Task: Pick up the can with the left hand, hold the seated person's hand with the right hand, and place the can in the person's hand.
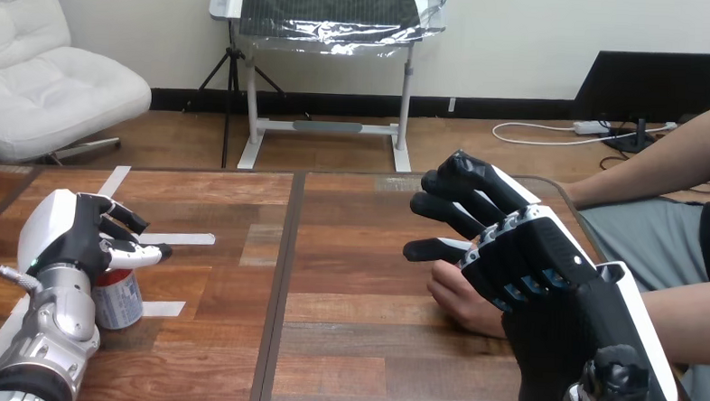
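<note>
1. Two robot hands are out over the counter (354, 345). The left hand (74, 238) hangs at about 8 o'clock, directly above the can (119, 300). Its fingers are loosely bent and point toward 3 o'clock, and they close on nothing I can see.
2. The can stands upright on the counter with its top hidden under that hand. I judge it has not yet been lifted.
3. The right hand (529, 262) is at about 4 o'clock with its fingers spread and nearly straight. It sits above the person's hand (451, 297), which lies low over the counter. I cannot tell whether the two touch, and nothing is wrapped round the person's hand.
4. Risk at the can: the hand sits over the top, not around the sides. A closing grip could catch only the rim and tip the can toward 3 o'clock, or let it slip out on the lift.
5. Risk at the person's hand: the spread fingers could come down on the knuckles and press or pinch instead of cupping.
6. Risk at the handover: can and palm are well apart. An unsteady hold on either one could drop the can short of the palm.
</note>
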Available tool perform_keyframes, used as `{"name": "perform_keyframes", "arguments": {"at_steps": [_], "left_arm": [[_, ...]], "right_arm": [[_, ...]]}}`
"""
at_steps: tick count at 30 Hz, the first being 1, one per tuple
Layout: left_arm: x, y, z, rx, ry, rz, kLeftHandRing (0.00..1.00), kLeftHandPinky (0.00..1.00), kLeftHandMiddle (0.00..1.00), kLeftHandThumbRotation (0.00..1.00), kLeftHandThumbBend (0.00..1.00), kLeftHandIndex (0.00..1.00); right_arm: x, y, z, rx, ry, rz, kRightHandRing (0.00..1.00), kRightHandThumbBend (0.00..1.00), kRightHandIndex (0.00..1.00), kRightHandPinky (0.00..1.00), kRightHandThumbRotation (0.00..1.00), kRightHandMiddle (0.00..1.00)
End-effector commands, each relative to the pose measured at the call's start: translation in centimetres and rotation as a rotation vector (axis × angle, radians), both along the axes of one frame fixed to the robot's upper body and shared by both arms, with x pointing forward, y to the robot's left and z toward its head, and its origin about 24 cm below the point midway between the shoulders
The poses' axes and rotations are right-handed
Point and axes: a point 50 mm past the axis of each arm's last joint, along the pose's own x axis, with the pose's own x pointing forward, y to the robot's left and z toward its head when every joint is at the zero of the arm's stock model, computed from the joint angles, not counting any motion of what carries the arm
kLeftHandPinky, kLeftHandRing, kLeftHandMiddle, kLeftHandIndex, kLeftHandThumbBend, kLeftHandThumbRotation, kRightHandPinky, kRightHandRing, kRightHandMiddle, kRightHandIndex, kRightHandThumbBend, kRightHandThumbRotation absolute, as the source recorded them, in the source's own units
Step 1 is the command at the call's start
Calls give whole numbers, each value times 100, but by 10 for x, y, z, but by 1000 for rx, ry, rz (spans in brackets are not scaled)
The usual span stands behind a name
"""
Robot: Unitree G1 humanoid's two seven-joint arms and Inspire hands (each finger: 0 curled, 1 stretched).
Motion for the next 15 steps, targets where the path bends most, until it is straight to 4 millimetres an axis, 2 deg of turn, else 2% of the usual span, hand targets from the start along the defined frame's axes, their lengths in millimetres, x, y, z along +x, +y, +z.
{"name": "perform_keyframes", "arguments": {"at_steps": [1, 15], "left_arm": [[19, -5, 31, 20, -130, -37, 45, 42, 50, 0, 71, 47], [20, -4, 33, 19, -140, -31, 45, 41, 49, 0, 72, 47]], "right_arm": [[3, 1, 10, 32, -63, -4, 84, 100, 85, 70, 88, 85], [3, 1, 10, 34, -61, -7, 85, 100, 86, 72, 88, 86]]}}
